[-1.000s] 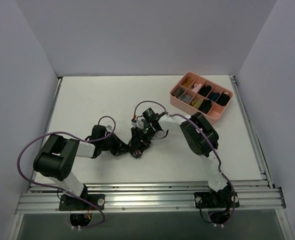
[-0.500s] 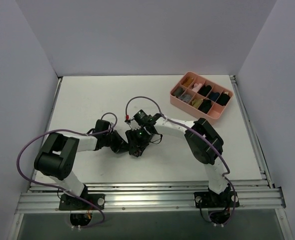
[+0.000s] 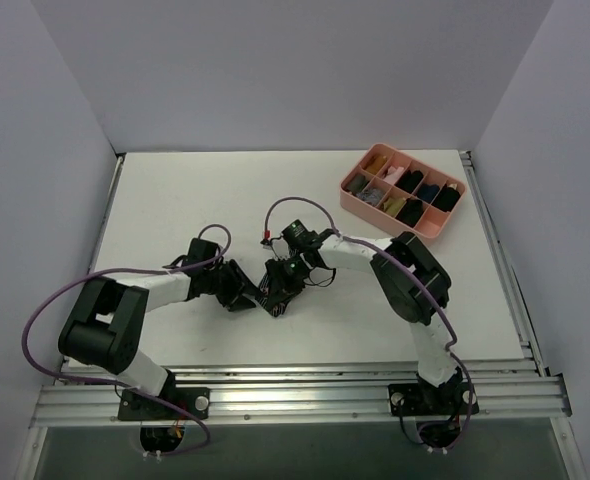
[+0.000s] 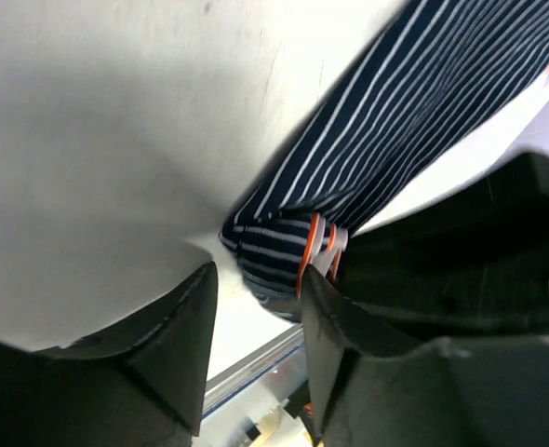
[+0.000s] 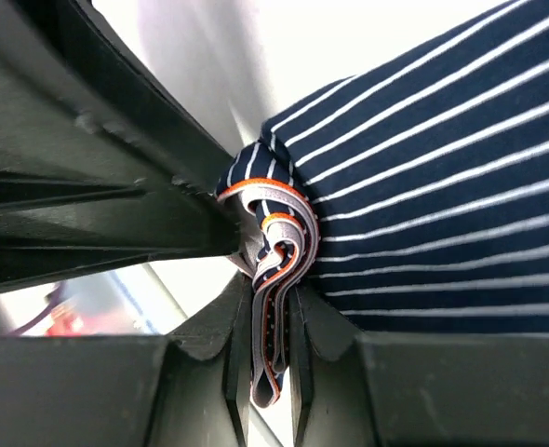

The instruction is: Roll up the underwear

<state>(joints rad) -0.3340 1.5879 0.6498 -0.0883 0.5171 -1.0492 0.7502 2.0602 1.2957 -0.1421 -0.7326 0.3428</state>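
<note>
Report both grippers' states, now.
Left gripper: open, rolled end of the underwear at its fingertips, not pinched.
Right gripper: closed on the underwear's folded waistband edge.

Soft matt knit cloth on the underwear [image 5: 423, 168], dark navy with thin pale stripes. Smoother elastic in the waistband [image 5: 279, 270], pale with orange edging, crumpled into folds. Dull black moulded plastic on the right gripper [image 5: 267, 372]. Smooth matt white tabletop [image 3: 175, 200]. Smooth pink plastic tray [image 3: 385, 222] by the far right corner. Ribbed bare metal rail [image 3: 275, 400] along the near edge.
</note>
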